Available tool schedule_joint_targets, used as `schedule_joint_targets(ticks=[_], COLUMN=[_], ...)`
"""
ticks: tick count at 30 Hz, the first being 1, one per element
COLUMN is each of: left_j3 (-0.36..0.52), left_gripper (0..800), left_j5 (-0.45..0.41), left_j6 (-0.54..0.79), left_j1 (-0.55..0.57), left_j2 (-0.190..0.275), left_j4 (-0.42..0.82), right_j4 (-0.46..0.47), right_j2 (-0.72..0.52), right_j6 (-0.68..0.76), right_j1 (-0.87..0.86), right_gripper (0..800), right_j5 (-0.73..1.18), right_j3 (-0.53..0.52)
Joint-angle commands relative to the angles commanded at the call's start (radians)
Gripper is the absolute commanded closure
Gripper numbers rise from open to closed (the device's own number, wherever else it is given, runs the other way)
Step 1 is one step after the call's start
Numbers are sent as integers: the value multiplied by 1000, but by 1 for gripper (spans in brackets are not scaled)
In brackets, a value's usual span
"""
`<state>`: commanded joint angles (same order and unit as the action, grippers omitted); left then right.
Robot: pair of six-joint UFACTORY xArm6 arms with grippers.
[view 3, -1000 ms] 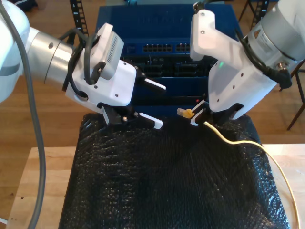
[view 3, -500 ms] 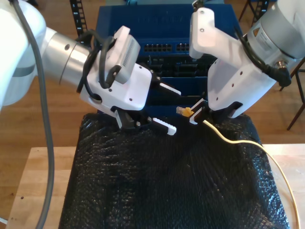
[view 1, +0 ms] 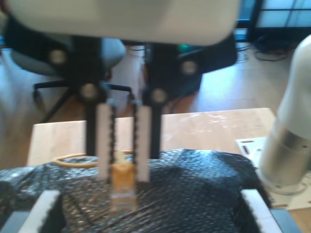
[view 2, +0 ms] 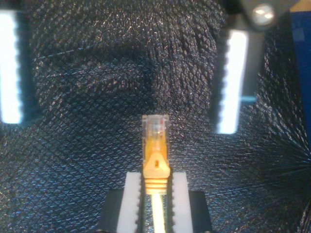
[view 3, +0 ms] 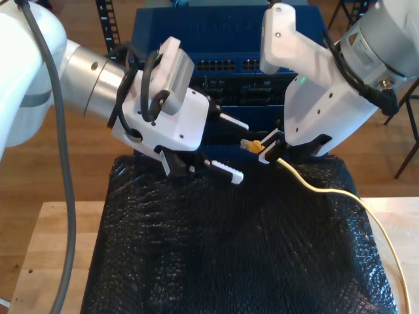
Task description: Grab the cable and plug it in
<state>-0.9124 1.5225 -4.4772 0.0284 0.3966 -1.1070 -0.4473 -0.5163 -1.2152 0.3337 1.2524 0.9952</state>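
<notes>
The cable is clamped just behind its clear plug by my second gripper, at the exterior view's centre right, plug jutting forward, likely for handover. My first gripper, jaws spread wide, faces it above the black padded mat.

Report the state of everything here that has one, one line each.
my first gripper: open, holding nothing.
my second gripper: shut on the cable.
the cable: gripped just behind its plug, trailing across the black cover, not plugged in.
plug: sticks out past the gripping fingers, free.
</notes>
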Motion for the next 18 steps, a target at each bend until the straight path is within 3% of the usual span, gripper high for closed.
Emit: schedule_joint_targets(ticks=[6,18], left_j3=[6,34], left_gripper=[1,1], left_j5=[-14,-34], left_j6=[0,8], left_j1=[0,0], left_j2=[23,25], left_j4=[0,2], right_j4=[0,0], right_j2=[14,52], right_j6=[0,0], right_j1=[0,2], right_gripper=[796,796], right_j5=[0,0], right_j3=[20,43])
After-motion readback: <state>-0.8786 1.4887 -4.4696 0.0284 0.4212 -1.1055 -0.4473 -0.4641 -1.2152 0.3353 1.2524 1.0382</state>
